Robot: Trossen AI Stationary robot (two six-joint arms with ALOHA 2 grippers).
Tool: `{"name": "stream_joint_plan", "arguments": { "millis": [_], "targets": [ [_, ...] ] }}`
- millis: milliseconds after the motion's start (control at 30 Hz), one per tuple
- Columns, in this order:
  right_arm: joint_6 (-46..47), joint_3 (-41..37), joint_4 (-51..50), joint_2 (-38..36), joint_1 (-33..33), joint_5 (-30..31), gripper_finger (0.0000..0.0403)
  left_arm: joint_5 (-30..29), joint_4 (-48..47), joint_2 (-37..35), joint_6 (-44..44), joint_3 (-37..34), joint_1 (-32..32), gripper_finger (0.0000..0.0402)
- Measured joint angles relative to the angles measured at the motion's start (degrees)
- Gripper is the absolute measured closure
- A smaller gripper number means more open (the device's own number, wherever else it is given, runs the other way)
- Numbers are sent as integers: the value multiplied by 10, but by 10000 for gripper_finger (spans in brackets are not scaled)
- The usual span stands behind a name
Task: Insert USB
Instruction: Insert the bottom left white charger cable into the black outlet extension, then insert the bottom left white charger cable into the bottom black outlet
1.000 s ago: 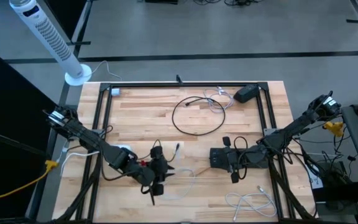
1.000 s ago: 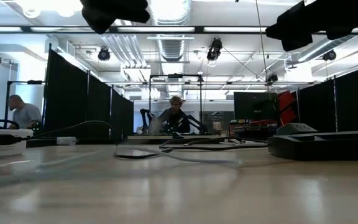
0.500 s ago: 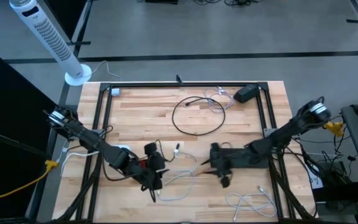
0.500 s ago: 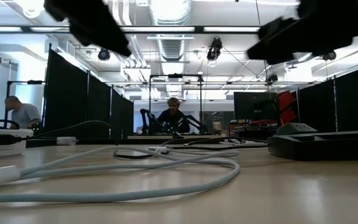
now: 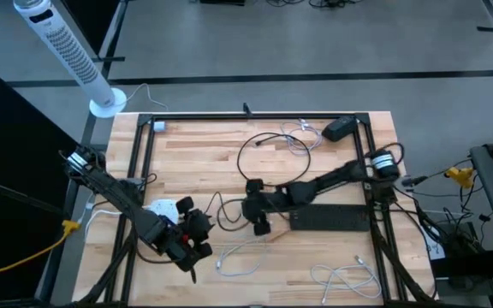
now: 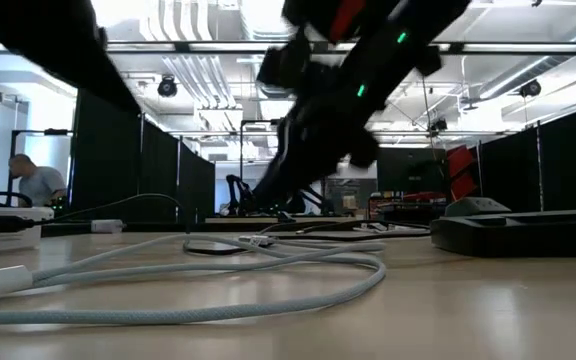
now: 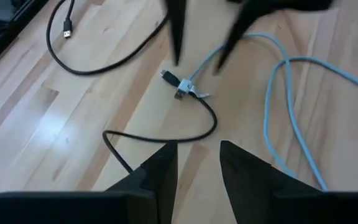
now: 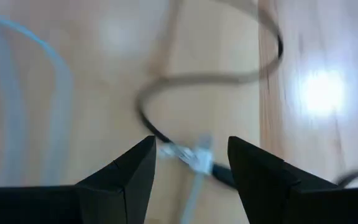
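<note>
A small silver-white USB connector [image 7: 185, 90] lies on the wooden table where a thin black cable [image 7: 160, 134] meets a pale blue cable [image 7: 278, 106]. My right gripper [image 5: 246, 210] reaches in from the table's right. It hangs open just over the connector [image 8: 194, 158], one finger on either side, touching nothing that I can see. My left gripper [image 5: 195, 229] is at the near left, open and holding nothing [image 7: 197, 146], pointing at the connector from a short way off.
A black keyboard lies under the right arm. A black cable loop [image 5: 272, 158] and a black power brick [image 5: 341, 128] lie farther back. A white cable [image 5: 345, 278] is coiled near the front edge, and a white box [image 5: 163, 208] sits by the left arm.
My right gripper has swung a long way toward the table's left and down, from beside the keyboard to just above the connector. My left gripper has drawn back toward the near left and tipped downward. The pale blue cable now lies still on the table.
</note>
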Motion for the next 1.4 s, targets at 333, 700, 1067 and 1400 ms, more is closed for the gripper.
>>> {"name": "stream_joint_plan", "arguments": {
  "millis": [333,700,1067,1400],
  "targets": [
    [45,11,-3,50,-13,29,291,-15,6,0,-55,-42,-21,286],
    [29,8,-18,19,-4,88,397,-98,42,1,-46,-51,-21,297],
    [-45,-95,34,-142,49,58,401,-122,207,3,193,-52,17,294],
    [9,-260,227,-217,68,44,402,48,371,4,438,-56,114,250]
  ]
}}
